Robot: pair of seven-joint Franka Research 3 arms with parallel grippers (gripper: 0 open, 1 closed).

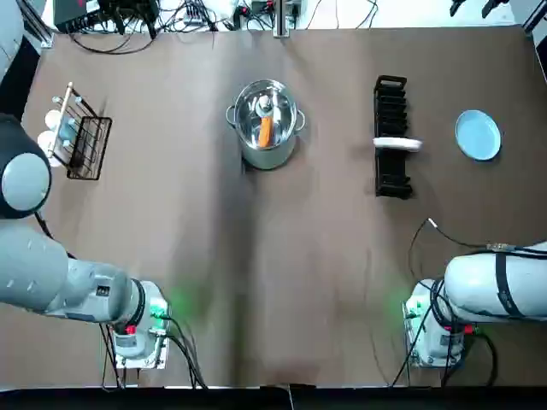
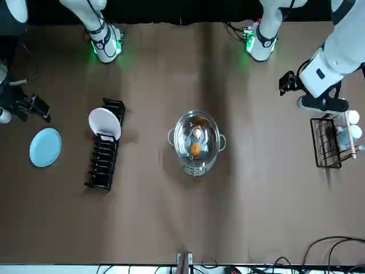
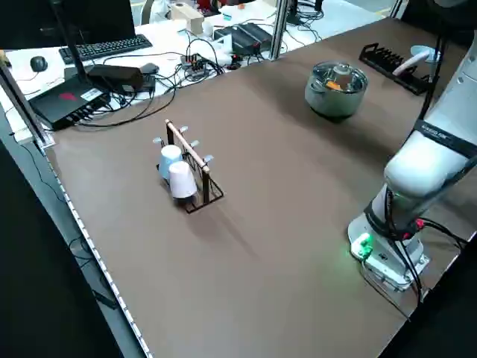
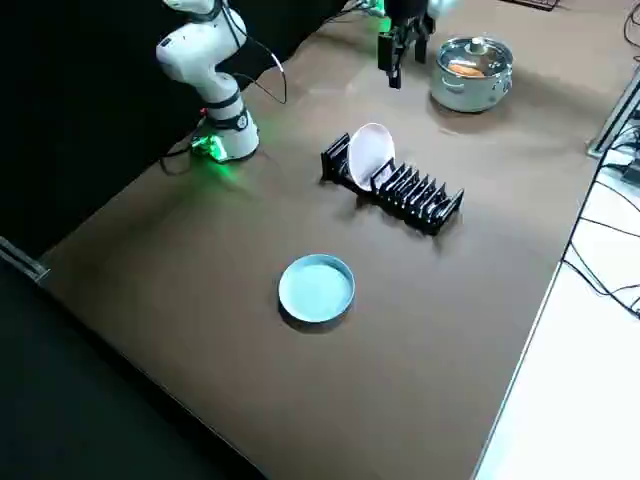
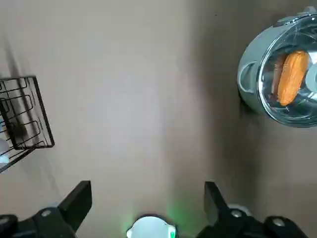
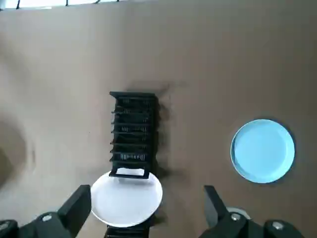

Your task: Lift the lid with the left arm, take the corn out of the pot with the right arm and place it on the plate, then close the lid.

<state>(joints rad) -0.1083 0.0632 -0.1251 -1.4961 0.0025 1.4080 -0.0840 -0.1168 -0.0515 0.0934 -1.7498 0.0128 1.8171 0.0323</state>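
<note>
Pot (image 1: 269,154) sat mid-bench, toward the far edge from the arms, w/ its glass lid (image 2: 195,134) on top. The corn (image 5: 291,77), orange, lay inside and showed through the glass. The blue plate (image 1: 478,135) lay flat on the bench (image 1: 256,256) over on the robot's right, well apart from the pot. Btwn pot and plate stood a black dish rack (image 1: 392,171) w/ one white plate (image 6: 126,198) upright in it.

Left pincer (image 5: 147,186) hung above the bench, fingers spread wide, nothing in them, somewhere btwn the pot and a wire rack (image 1: 85,149) of cups on the left, touching neither. Right pincer (image 6: 147,189) hovered high over the right side, also wide open and empty, w/ the dish rack and blue plate below it.
</note>
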